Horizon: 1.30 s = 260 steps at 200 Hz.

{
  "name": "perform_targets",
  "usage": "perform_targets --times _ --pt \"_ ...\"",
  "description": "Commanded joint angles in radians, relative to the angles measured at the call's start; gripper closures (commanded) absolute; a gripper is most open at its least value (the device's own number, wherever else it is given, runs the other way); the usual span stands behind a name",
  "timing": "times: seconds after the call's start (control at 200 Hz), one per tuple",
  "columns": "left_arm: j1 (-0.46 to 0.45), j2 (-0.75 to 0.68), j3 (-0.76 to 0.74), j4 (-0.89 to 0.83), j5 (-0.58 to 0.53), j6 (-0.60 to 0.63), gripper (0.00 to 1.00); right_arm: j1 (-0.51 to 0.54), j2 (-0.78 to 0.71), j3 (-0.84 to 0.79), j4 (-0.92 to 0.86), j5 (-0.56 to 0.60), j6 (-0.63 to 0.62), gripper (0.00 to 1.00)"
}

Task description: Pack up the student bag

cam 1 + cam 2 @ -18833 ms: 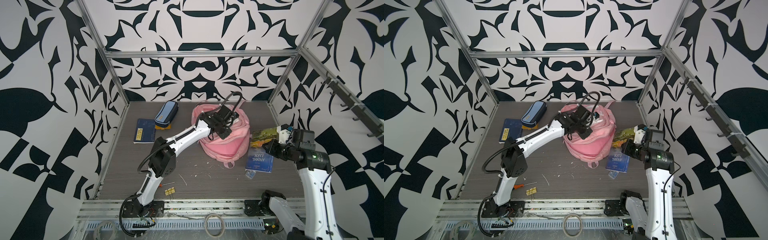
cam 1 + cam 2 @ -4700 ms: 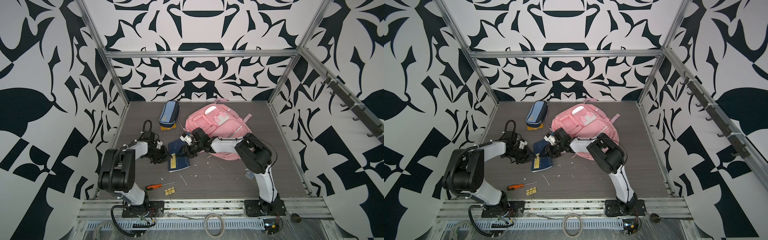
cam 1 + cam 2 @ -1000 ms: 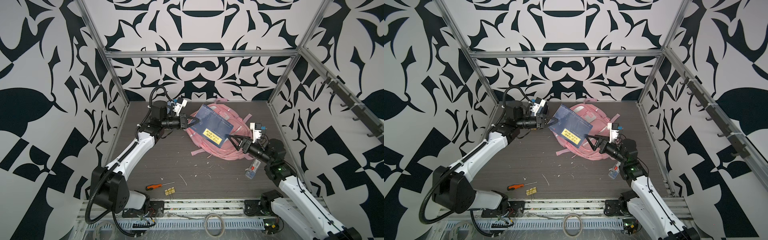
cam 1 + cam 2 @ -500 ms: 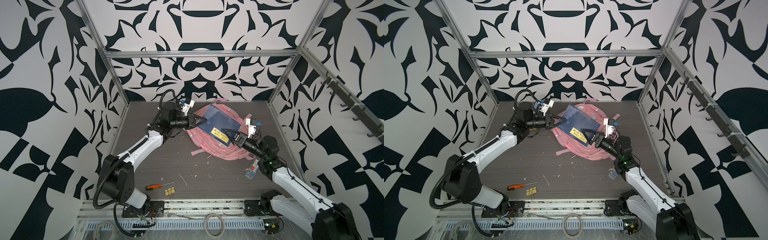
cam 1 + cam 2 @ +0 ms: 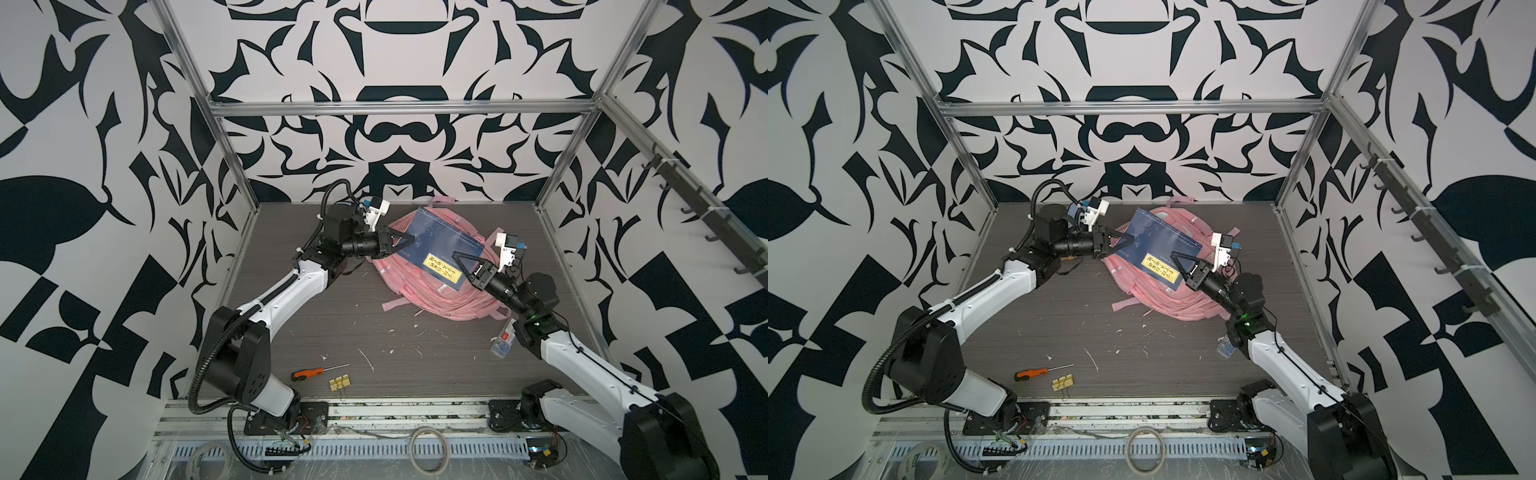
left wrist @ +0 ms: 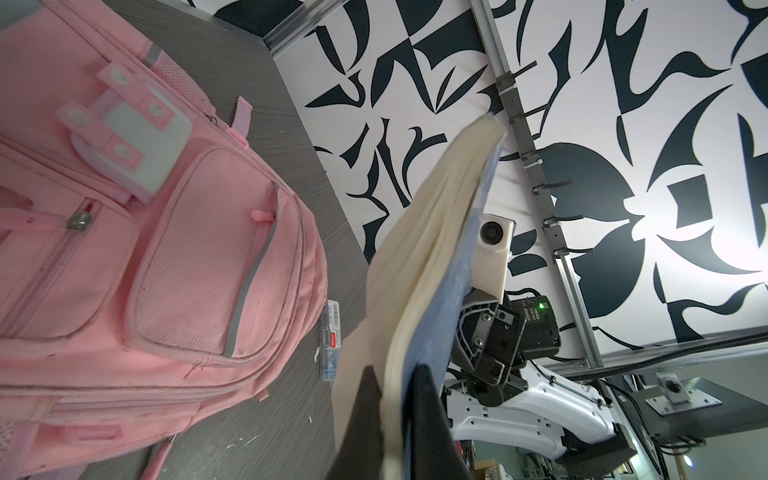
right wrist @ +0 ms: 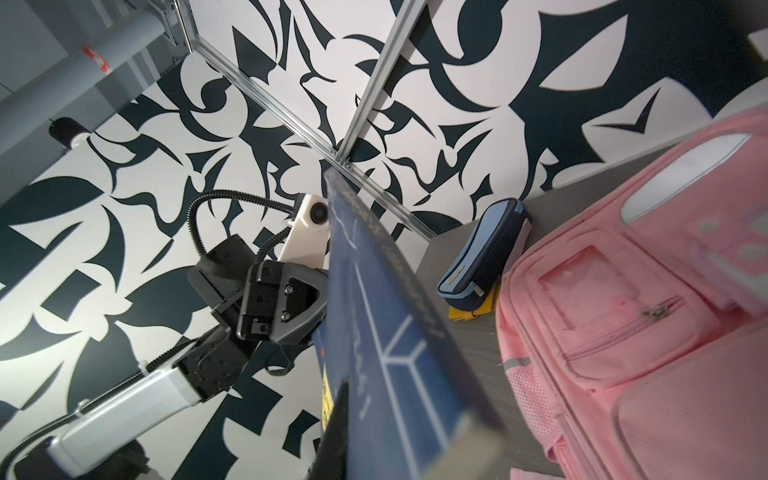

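I hold one dark navy hardback book with a yellow label (image 5: 440,245) between my two arms. My left gripper (image 5: 409,242) is clamped on its 9 o'clock edge and my right gripper (image 5: 459,257) is pinched tight on its 4 o'clock corner. The large soft pink fabric student bag (image 5: 436,299) lies flat at about 1 o'clock on the grey wood-grain table (image 5: 332,316), and in both top views the book covers its far half. There I cannot tell whether book and bag touch. My left wrist camera settles it: the book (image 6: 419,291) hangs apart from the bag (image 6: 124,249), cream page edges showing, with my left gripper's (image 6: 395,415) dark fingers either side of the pages. It also shows the bag's front mesh pockets facing up. My right wrist camera alone shows one small blue zip pencil case (image 7: 482,249), lying just beside the bag (image 7: 623,332) on something flat and yellow (image 7: 473,309). In both top views my left arm hides that spot. Only the top views show one orange-handled screwdriver (image 5: 307,373) at 7 o'clock and, beside it, yellow binder clips (image 5: 340,382), two as far as I can tell. One small clear plastic box (image 5: 503,345) lies at 4 o'clock by my right arm.
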Motion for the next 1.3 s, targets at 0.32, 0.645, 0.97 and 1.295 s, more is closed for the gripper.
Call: perform_targets --times 0.32,0.645,0.97,1.295 --pt "-0.123 0.095 0.344 -0.869 -0.493 0.494 0.02 -0.137 -0.334 0.318 -1.059 0.453 -0.565 1.0" --pt "-0.411 0.475 0.682 -1.012 -0.736 0.65 0.09 -0.178 -0.296 0.487 -1.329 0.894 -0.62 1.0" --pt "-0.498 0.829 1.083 -1.138 -0.932 0.831 0.22 -0.182 -0.318 0.519 -1.418 0.954 -0.595 1.0" --pt "-0.514 0.99 1.14 -1.138 -1.016 0.869 0.3 -0.182 -0.322 0.565 -1.514 0.96 -0.606 1.0"
